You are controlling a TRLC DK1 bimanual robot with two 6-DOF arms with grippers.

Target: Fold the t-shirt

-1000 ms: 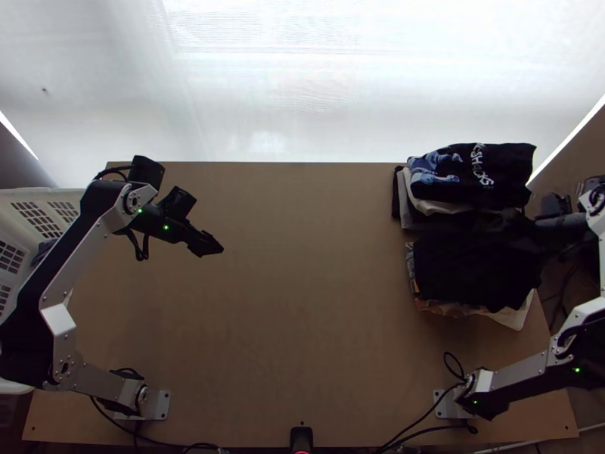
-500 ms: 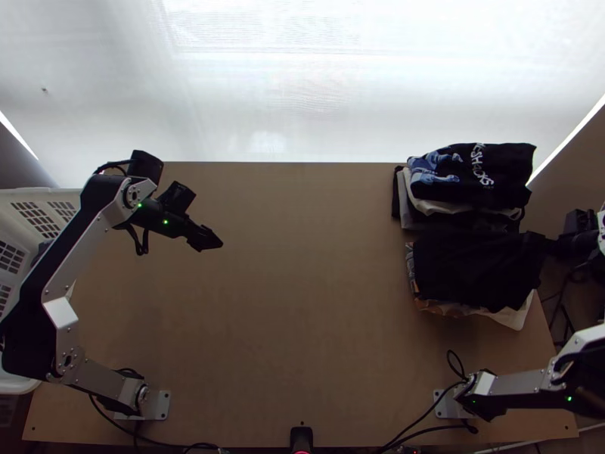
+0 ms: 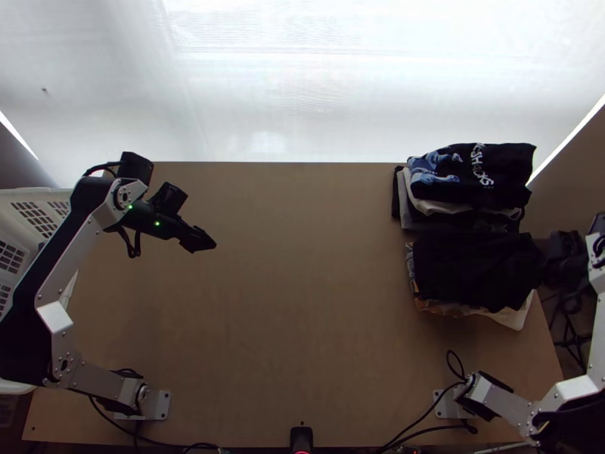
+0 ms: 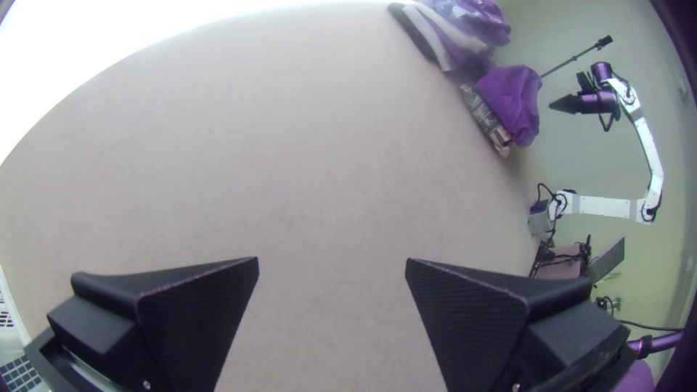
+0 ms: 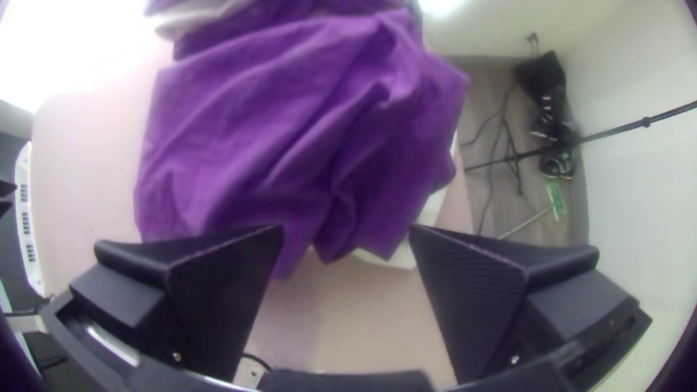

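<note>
Item under inspection: the black t-shirt (image 3: 476, 265), found at the right of the frame, on top of the nearer garment pile (image 3: 516, 316). It lies as a compact, rumpled bundle, creased across the top and uneven at its lower edge; the number of folds cannot be told. A second stack (image 3: 484, 172) sits just above it at the upper right.

Right hand (image 5: 346, 232): fingers spread, gripping nothing, by the right side of the bundle. Left hand (image 3: 203, 240): released and empty, over the left part of the surface (image 3: 302, 318).

Step in hand, as judged: final tidying of the placed garment, folding being largely complete. Any correction should be light. Pinch the top cloth alone at a loose corner, draw it outward gently until the creases ease, then let go low and back off squarely. A deep bite could catch the pale layer beneath and drag the pile askew. The soft cloth will probably ruck if pushed. The pile sits near the surface's right edge, so rightward pulls should be kept short.
</note>
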